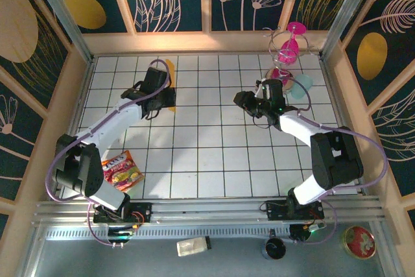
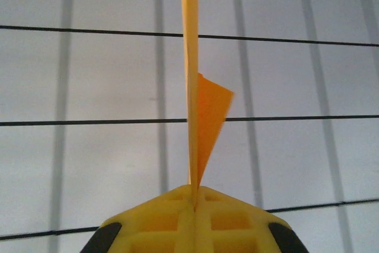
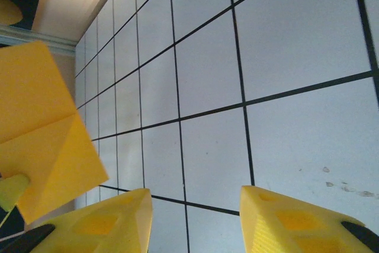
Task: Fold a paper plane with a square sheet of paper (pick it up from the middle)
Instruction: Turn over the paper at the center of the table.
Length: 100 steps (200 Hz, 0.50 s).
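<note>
The left gripper [image 2: 192, 198] has its yellow fingers pressed tight together on the folded orange-yellow sheet of paper [image 2: 208, 117]. The paper stands edge-on out of the fingertips above the white tiled table [image 1: 207, 160], with one small flap angling off to the side. From overhead, that arm reaches toward the far left part of the table. The right gripper [image 3: 194, 198] hovers over bare tiles with its fingers apart and nothing between them. A creased yellow paper face shows just beside one finger. A red-yellow snack packet [image 1: 122, 170] lies near the left arm's base.
</note>
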### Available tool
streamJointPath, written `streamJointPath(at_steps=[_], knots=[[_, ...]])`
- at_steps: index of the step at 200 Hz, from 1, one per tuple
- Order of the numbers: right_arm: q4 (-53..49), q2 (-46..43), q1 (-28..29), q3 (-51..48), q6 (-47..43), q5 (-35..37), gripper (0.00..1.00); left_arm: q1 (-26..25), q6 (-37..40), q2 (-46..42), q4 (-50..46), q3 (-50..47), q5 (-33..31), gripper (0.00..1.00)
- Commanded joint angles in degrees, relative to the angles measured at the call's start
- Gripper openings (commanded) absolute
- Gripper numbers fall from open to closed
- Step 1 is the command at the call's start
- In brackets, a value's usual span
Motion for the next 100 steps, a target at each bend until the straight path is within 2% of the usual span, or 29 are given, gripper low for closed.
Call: streamJointPath(at_steps=[1,17,54,74,91,100], knots=[[-1.3,-2.2,0.0,-0.9,-1.0,3.1,0.43,-1.8,4.7,2.6,-11.4,3.7,-17.6,0.02],[-1.9,-2.2,0.1,-0.9,-1.0,3.8,0.43,-3.0,4.3,5.0,-12.4,4.4,-22.4,0.02],[-2.6,-2.5,-0.2,-1.1,-0.8,5.0,0.43,-6.8,2.3,13.0,-12.7,5.9,-24.0,0.02],[-2.6,-2.8,-0.4,-1.5,-0.6,5.2,0.43,-8.6,-1.1,16.2,-11.4,6.5,-20.9,0.03],[-2.5,-3.1,-0.6,-1.6,-0.3,5.4,0.43,-9.7,-4.3,17.8,-8.7,6.6,-14.5,0.06],[-2.4,-3.2,-0.5,-1.8,-0.1,5.6,0.43,-9.8,-5.8,17.9,-5.8,5.9,-8.8,0.09]])
